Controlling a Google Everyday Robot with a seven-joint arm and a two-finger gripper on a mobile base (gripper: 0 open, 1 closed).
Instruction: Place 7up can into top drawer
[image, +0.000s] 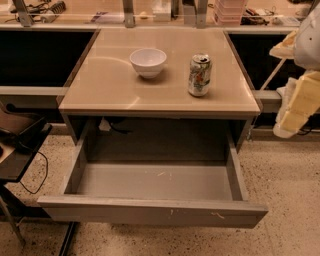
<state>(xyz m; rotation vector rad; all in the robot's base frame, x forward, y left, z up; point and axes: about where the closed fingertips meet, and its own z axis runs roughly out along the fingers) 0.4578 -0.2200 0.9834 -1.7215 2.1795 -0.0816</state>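
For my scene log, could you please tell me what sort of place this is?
Probably an office or lab work area: a cluttered counter behind, a speckled floor, and a tan table with its top drawer open. The gripper hangs right of the table.

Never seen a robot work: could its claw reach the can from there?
Probably yes. The claw hangs just right of the table. The can stands upright near that side with nothing between them, and the bowl sits apart on its far side.

We note a speckled floor (292, 200), a tan table (105, 85), a cluttered rear bench (75, 17). The gripper (297, 105) hangs right of the table.
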